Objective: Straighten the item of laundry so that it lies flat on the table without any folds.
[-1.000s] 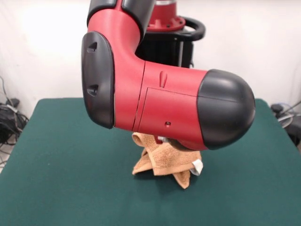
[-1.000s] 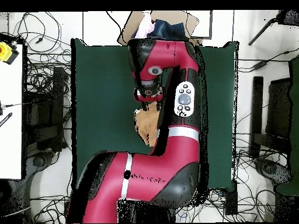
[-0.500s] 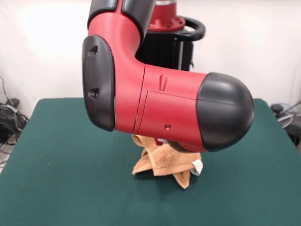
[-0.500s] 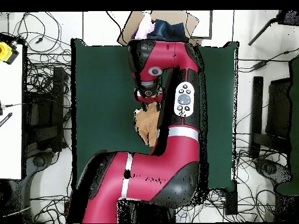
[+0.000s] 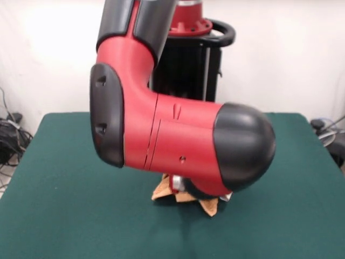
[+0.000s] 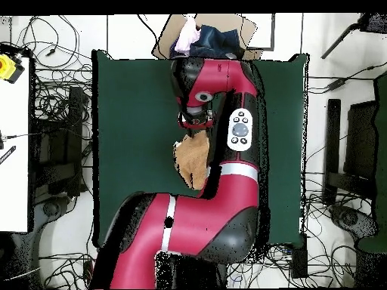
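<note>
The item of laundry (image 5: 209, 205) is a peach terry towel, bunched and crumpled near the middle of the dark green table (image 5: 64, 162). In the front view the red and black arm covers most of it, and only its lower corners and a white label show. In the overhead view the towel (image 6: 192, 158) lies in a folded heap beside the arm's forearm. My gripper (image 6: 195, 123) is directly at the towel's upper end, low over the cloth. The wrist hides whether it is open or shut, and whether it holds the cloth.
The bulky arm (image 6: 227, 189) spans the table's centre from the bottom edge. A cardboard box (image 6: 208, 34) with cloth items sits past the table's top edge in the overhead view. Cables lie on the floor all round, and a white bench (image 6: 13, 136) stands at the left.
The arm has dropped lower over the towel. In the front view it now hides most of the cloth that showed before. The towel heap itself has hardly shifted.
</note>
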Tool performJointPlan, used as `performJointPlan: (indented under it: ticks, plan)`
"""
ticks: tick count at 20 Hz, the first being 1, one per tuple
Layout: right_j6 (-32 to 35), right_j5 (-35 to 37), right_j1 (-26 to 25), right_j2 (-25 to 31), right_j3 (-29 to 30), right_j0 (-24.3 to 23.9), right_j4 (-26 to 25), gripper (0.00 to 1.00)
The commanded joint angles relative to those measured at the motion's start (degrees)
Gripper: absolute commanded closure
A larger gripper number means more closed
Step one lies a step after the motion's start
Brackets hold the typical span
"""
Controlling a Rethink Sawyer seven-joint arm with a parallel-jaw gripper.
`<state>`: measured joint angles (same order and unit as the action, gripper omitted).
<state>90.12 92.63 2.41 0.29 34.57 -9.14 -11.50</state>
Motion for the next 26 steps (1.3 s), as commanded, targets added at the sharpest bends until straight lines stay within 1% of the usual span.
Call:
performJointPlan:
  ticks: [1,3,6,8,12,14,17,21,24,26]
  plan:
    - [-0.9,-12.2,-8.6,2.1,0.3,-1.3,-5.3,0.00]
    - [-0.6,-12.6,-10.0,2.1,-1.1,-1.1,-5.3,0.00]
    - [0.0,-14.2,-10.3,2.0,-0.4,-1.0,-5.2,0.00]
    - [0.4,-14.5,-11.0,2.0,-1.1,-0.8,-5.3,0.00]
    - [1.2,-10.3,-12.1,1.6,-3.3,-0.2,-5.4,0.00]
    - [1.3,-6.8,-12.4,1.0,-4.4,0.2,-5.5,0.00]
    - [1.7,-3.6,-12.9,0.4,-5.8,0.7,-5.7,0.00]
    - [1.8,2.8,-14.5,-0.9,-9.1,1.3,-6.4,0.00]
    - [2.0,8.3,-17.5,-1.8,-13.9,1.8,-7.1,0.00]
    - [2.2,10.3,-18.9,-2.2,-16.1,2.0,-7.4,0.00]
